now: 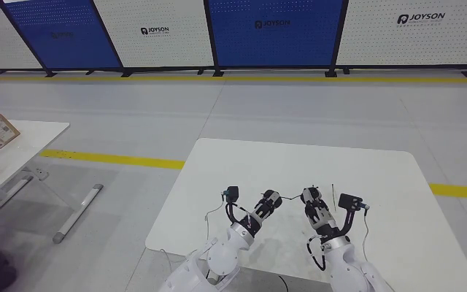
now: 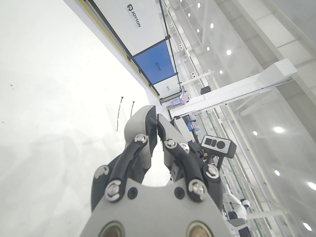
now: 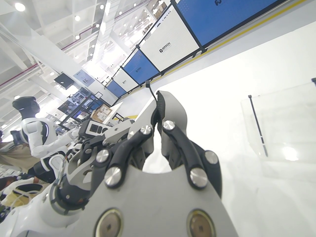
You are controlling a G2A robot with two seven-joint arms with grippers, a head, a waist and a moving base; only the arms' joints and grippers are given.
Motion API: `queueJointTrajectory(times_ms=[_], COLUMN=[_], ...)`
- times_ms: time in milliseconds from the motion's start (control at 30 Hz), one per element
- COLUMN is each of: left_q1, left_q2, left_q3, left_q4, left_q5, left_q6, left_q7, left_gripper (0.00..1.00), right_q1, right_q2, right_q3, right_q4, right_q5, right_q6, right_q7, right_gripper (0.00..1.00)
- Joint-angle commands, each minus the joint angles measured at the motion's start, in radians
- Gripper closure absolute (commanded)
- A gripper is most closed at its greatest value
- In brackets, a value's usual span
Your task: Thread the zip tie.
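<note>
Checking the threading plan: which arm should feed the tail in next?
Left, probably: the left gripper seems shut on the zip tie's tail end, while the right gripper is shut just below the head, holding it out.

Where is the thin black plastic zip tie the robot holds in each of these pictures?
Top view: the thin black plastic zip tie spans the gap between the left gripper and the right gripper.
Left wrist view: a small dark end pinched in the left gripper's tips.
Right wrist view: its head sticks out past the right gripper's tips.
Shared landmark: the blue and white pegboard panels.
</note>
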Motion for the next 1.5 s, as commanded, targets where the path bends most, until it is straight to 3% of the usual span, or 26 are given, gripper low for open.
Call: queueJointTrajectory(times_ms=[0,600,733,867,1133,1267,1467], left_q1=[0.0,0.0,0.0,0.0,0.0,0.0,0.0], left_q2=[0.0,0.0,0.0,0.0,0.0,0.0,0.0], left_q3=[0.0,0.0,0.0,0.0,0.0,0.0,0.0], left_q4=[0.0,0.0,0.0,0.0,0.0,0.0,0.0], left_q5=[0.0,0.0,0.0,0.0,0.0,0.0,0.0], left_q6=[0.0,0.0,0.0,0.0,0.0,0.0,0.0], left_q7=[0.0,0.0,0.0,0.0,0.0,0.0,0.0], left_gripper=[1.0,1.0,1.0,1.0,1.0,1.0,1.0], right_q1=[-0.002,0.008,0.02,0.043,0.054,0.029,-0.032], right_q2=[0.0,-0.01,-0.013,-0.017,-0.022,-0.02,-0.015], right_q3=[0.002,-0.01,-0.015,-0.024,-0.028,-0.006,0.015], right_q4=[-0.002,0.016,0.044,0.103,0.135,0.107,0.019], right_q5=[-0.001,-0.001,0.024,0.066,0.082,0.043,-0.024], right_q6=[-0.001,-0.003,-0.033,-0.109,-0.137,-0.108,0.002], right_q7=[-0.001,0.009,0.017,0.03,0.007,-0.045,-0.048], right_gripper=[1.0,1.0,1.0,1.0,1.0,1.0,1.0])
